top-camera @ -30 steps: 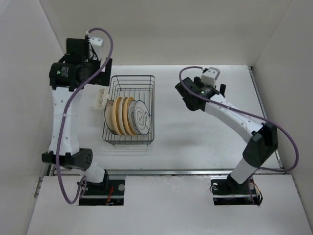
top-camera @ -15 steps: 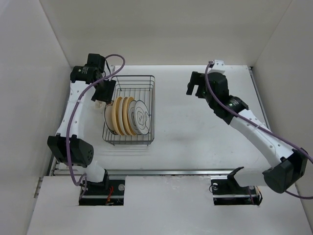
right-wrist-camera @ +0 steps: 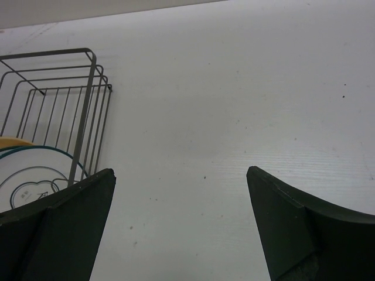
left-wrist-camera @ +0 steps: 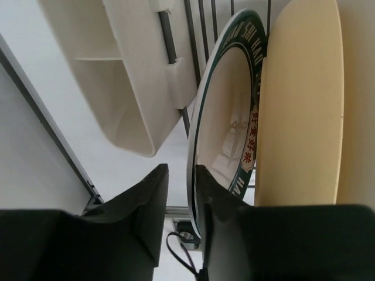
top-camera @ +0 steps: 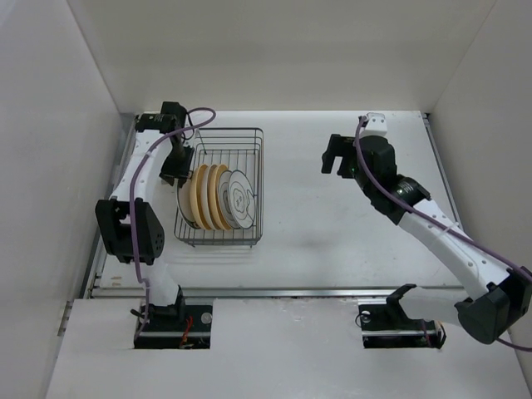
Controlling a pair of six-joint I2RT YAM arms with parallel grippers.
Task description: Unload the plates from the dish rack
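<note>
The dish rack (top-camera: 229,130), dark wire, stands left of centre with several plates on edge in it: two tan ones (top-camera: 208,195) between white ones (top-camera: 241,199). My left gripper (top-camera: 176,170) is at the rack's left end. In the left wrist view its fingertips (left-wrist-camera: 181,170) straddle the rim of the green-rimmed white plate (left-wrist-camera: 225,117). One finger lies against the plate's face, and a thin strip of daylight shows between the other and the rim. A tan plate (left-wrist-camera: 299,105) stands right behind it. My right gripper (top-camera: 335,154) hangs wide open (right-wrist-camera: 180,172) over bare table right of the rack (right-wrist-camera: 88,88).
A cream plastic holder (left-wrist-camera: 117,88) hangs on the rack's outer left side, close to my left fingers. The left wall of the enclosure is near that arm. White tabletop (top-camera: 316,224) stretches from the rack to the right arm.
My left arm has swung down to the rack's left end and its jaws have narrowed from wide open round the plate's rim. The right arm has stretched out and its gripper has turned toward the rack.
</note>
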